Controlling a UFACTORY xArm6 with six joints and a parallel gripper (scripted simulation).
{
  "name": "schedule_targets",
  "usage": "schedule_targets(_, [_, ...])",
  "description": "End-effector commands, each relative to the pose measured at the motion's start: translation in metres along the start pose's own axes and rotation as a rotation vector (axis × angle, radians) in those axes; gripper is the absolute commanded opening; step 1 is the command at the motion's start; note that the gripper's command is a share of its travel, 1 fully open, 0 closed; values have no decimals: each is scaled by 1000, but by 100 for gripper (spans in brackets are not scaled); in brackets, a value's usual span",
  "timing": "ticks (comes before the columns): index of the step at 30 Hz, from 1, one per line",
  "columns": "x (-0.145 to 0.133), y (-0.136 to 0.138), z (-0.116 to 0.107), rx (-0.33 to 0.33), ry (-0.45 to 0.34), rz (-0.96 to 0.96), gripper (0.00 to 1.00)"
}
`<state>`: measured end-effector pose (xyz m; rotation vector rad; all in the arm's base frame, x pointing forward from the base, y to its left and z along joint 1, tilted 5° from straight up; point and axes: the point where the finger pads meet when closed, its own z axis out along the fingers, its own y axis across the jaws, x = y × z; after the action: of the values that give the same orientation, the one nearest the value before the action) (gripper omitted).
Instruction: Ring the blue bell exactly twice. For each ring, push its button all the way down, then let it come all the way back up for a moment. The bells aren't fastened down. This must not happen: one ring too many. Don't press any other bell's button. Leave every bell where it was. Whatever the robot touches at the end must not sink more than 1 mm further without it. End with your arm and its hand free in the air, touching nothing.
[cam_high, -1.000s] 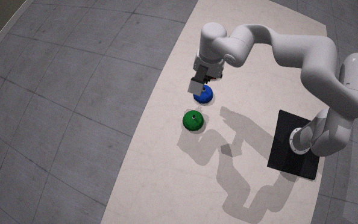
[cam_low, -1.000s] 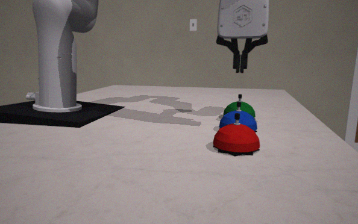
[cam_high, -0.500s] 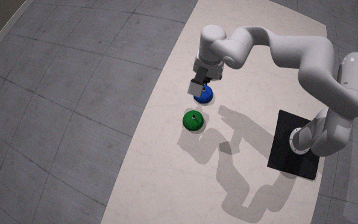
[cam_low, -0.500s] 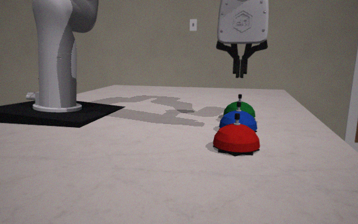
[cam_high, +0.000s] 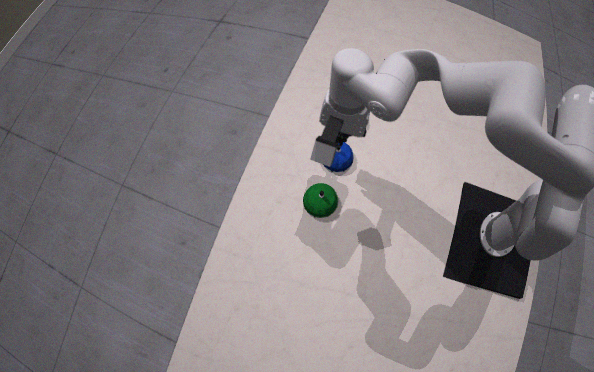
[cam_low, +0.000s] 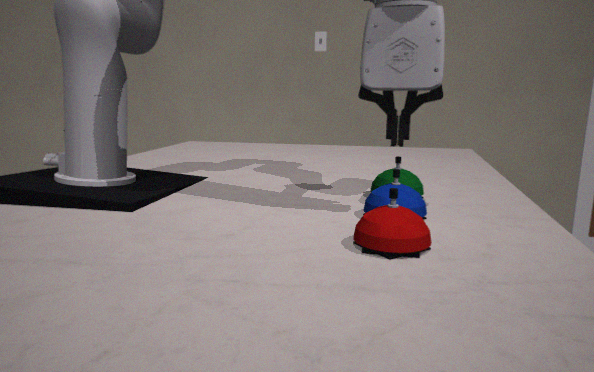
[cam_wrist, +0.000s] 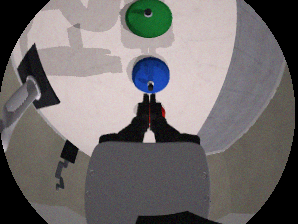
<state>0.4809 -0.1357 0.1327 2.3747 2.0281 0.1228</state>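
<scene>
The gripper (cam_low: 398, 141), fingers pressed together on nothing, is poised above the blue bell (cam_low: 397, 199), flanked by green (cam_low: 398, 179) and red (cam_low: 392, 230) bells.

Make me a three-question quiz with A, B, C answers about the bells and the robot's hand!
1. Which bell sits between the other two in the row?
A. red
B. blue
C. green

2. How many bells are on the table?
A. two
B. three
C. four

3. What is the end effector doing?
A. hanging shut above the bells
B. pressing the green bell's button
C. holding the red bell

Answers:
1. B: in the exterior view the blue bell lies between the red bell and the green bell.
2. B: that view shows one red, one blue, one green.
3. A: the end effector has its fingers together, with a gap below them down to the buttons.
</scene>
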Motion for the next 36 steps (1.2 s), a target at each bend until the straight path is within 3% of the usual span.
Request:
schedule_targets(1, [0,2,5,-4,-1,0,0])
schedule_targets(17, [0,2,23,-4,-1,0,0])
schedule_targets(36, [0,2,25,-4,-1,0,0])
